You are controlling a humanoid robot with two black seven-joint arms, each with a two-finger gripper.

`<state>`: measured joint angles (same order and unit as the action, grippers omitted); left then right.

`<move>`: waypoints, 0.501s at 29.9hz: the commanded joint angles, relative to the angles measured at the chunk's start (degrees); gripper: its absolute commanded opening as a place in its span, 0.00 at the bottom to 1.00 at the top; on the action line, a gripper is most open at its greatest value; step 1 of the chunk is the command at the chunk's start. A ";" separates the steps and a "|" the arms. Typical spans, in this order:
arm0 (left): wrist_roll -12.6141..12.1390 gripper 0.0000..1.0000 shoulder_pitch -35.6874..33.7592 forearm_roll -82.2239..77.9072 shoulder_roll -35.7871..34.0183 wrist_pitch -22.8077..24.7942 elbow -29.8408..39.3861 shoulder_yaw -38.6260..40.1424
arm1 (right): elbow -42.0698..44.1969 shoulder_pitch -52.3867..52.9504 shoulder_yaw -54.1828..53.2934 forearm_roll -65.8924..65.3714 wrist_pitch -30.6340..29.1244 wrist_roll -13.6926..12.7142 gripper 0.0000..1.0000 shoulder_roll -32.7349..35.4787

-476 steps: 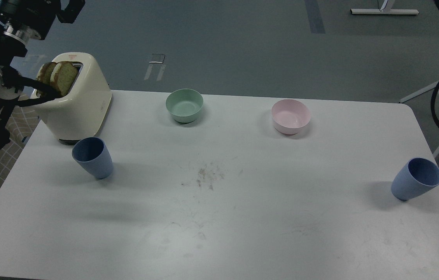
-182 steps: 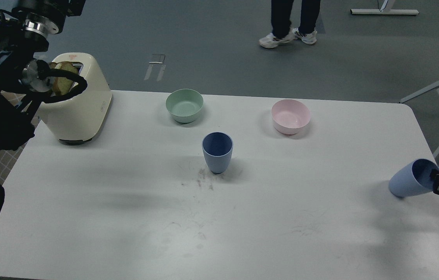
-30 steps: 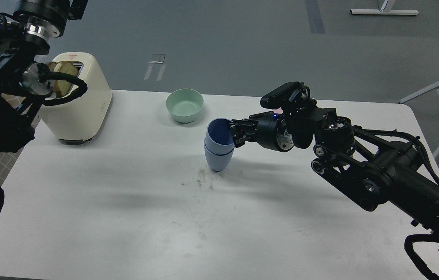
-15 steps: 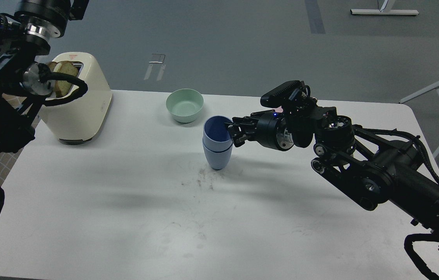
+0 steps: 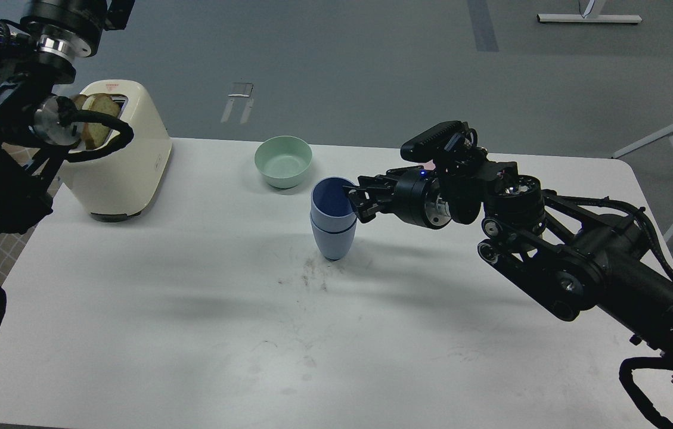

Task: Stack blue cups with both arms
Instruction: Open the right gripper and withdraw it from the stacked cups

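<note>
The two blue cups stand nested upright in the middle of the table: the upper cup (image 5: 333,199) sits inside the lower cup (image 5: 334,241). My right arm reaches in from the lower right. Its gripper (image 5: 355,202) is at the right rim of the upper cup, with its fingers (image 5: 349,190) standing apart, one above the other. My left arm (image 5: 2,143) is raised at the far left, away from the cups. Its far end (image 5: 112,9) is cut off by the top edge, so its fingers do not show.
A cream toaster (image 5: 124,161) with toast in it stands at the back left, just behind my left arm. A mint-green bowl (image 5: 283,161) sits behind the cups. My right arm hides most of the pink bowl. The white table (image 5: 193,333) has scuff marks near the stack.
</note>
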<state>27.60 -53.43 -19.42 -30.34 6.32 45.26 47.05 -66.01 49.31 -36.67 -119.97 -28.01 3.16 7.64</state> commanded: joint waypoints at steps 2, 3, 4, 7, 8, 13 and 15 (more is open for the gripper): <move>0.00 0.98 0.00 0.00 0.02 -0.08 0.00 -0.12 | 0.00 0.00 -0.51 -0.01 0.01 0.00 0.35 0.00; 0.00 0.98 0.00 0.00 0.02 -0.08 0.00 -0.12 | 0.00 0.00 -0.42 -0.01 0.01 0.00 0.35 0.00; 0.00 0.98 0.00 0.00 0.02 -0.08 0.00 -0.12 | 0.00 0.00 -0.51 -0.01 0.01 0.00 0.35 0.00; 0.00 0.98 0.00 0.00 0.02 -0.08 0.00 -0.21 | 0.00 0.00 -0.51 -0.01 0.01 0.00 0.35 0.00; 0.00 0.98 0.00 0.00 0.02 -0.08 0.00 -0.21 | 0.00 0.00 -0.51 -0.01 0.01 0.00 0.35 0.00; 0.00 0.98 0.00 0.00 -0.07 0.00 0.00 -0.12 | 0.00 0.00 -1.39 -0.01 0.01 0.00 0.35 -0.09; 0.00 0.98 0.00 0.00 -0.07 -0.08 0.00 -0.12 | 0.00 0.00 -2.00 -0.01 0.01 -0.09 0.35 -0.26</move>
<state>27.60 -53.44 -19.42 -30.34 6.26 45.26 46.85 -66.01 49.31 -37.84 -119.97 -28.01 3.16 7.62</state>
